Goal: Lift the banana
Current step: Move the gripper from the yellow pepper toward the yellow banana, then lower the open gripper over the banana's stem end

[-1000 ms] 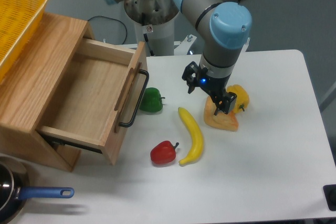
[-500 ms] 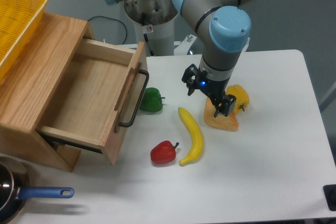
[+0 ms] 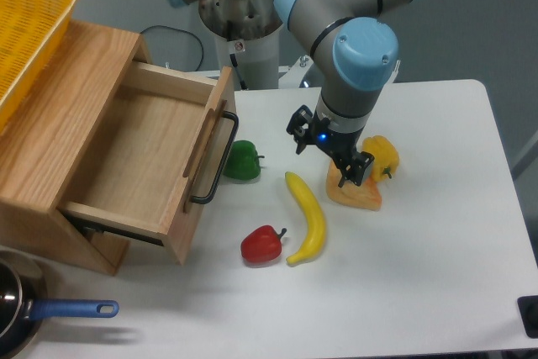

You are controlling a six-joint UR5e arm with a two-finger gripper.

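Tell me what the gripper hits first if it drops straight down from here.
Probably the banana; the gripper hangs about over it. Depth is uncertain.

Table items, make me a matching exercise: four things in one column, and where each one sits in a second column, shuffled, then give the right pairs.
Things:
1. banana
2. green pepper
3. red pepper
4. yellow pepper

Places:
A. just in front of the open drawer's handle
B. behind the orange wedge, right of the hand
C. middle of the table, lying lengthwise
D. nearest the table's front edge, left of the banana's lower tip

Pairs: 1-C, 2-A, 3-D, 4-B
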